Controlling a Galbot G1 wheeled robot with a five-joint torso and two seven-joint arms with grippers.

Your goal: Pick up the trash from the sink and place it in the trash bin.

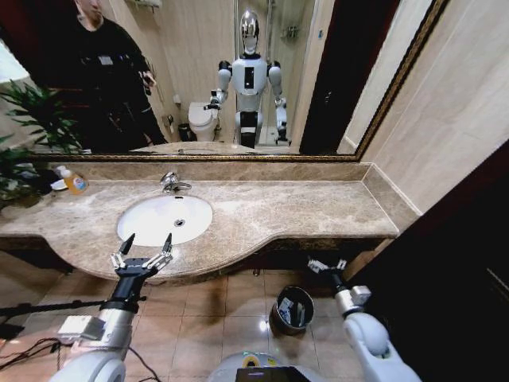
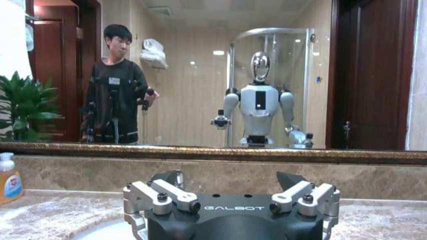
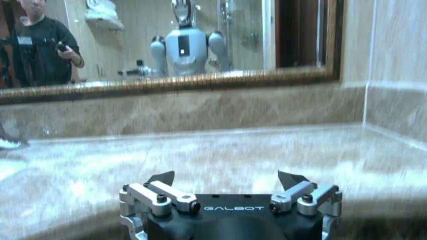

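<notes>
- Left gripper [image 1: 143, 245]: fingers spread wide, holding nothing, raised at the counter's front edge just before the sink [image 1: 137, 229]. In its wrist view the gripper [image 2: 230, 186] faces the mirror over the counter, fingertips apart.
- Right gripper [image 1: 327, 266]: fingers parted, empty, positioned in front of the counter's front edge, a little higher than its top, above and just right of the trash bin [image 1: 280, 319]. In its wrist view the gripper [image 3: 228, 182] looks across the marble counter [image 3: 220, 150] toward the backsplash.
- Sink: white oval basin, chrome faucet [image 1: 172, 182] at its rear. No litter can be made out in the bowl from the head view.
- Trash bin: stands on the tiled floor under the counter; white pieces of trash [image 1: 287, 310] lie inside against the black liner.
- Surroundings: orange soap bottle [image 1: 74, 182] on the counter's rear left; green plant [image 1: 24, 135] at far left; mirror [image 1: 238, 79] along the wall.
</notes>
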